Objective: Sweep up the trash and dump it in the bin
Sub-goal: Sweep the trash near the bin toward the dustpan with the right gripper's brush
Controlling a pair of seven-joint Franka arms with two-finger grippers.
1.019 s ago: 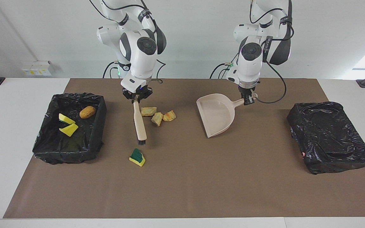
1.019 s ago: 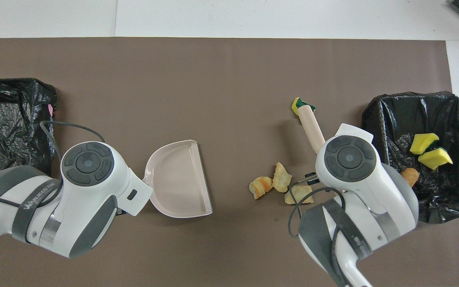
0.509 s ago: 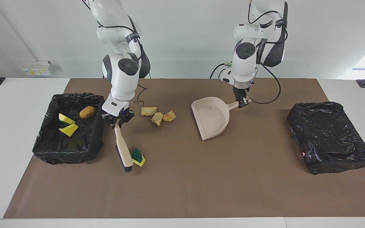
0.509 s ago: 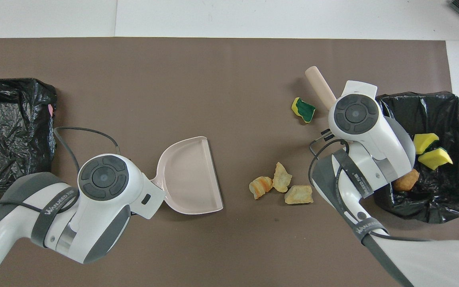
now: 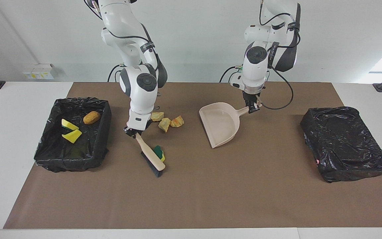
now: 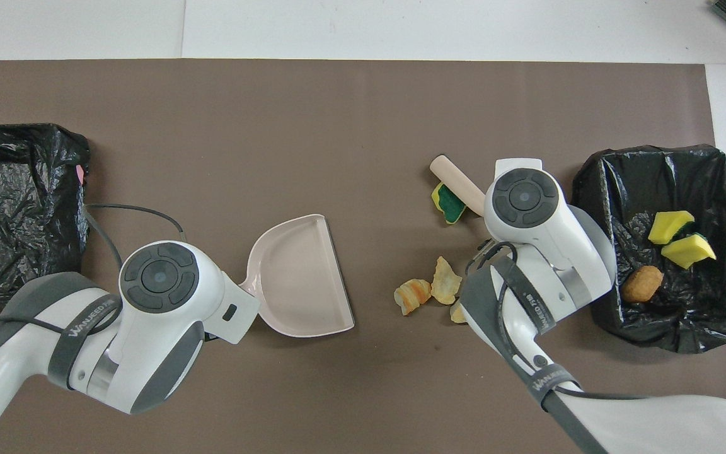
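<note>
My right gripper [image 5: 134, 131] is shut on the handle of the beige brush [image 5: 151, 157], which slants down to the mat with its black bristles low. The brush [image 6: 457, 183] rests against the green-topped yellow sponge [image 5: 159, 153], also seen from overhead [image 6: 448, 203]. Three tan-orange lumps [image 5: 164, 123] lie close together, nearer to the robots than the sponge [image 6: 429, 291]. My left gripper [image 5: 253, 108] is shut on the handle of the beige dustpan [image 5: 221, 124], whose mouth faces the trash [image 6: 300, 277]. The bin [image 5: 101, 132] at the right arm's end holds two yellow sponge pieces [image 6: 678, 236] and a brown lump [image 6: 641, 284].
A second black-bagged box [image 5: 343, 142] sits at the left arm's end of the brown mat [image 6: 16, 208]. The right arm's wrist hides its fingers and part of one lump in the overhead view.
The right gripper carried the brush around the green-topped sponge and swept it nearer to the robots and toward the dustpan. The left gripper shifted the dustpan slightly toward the trash.
</note>
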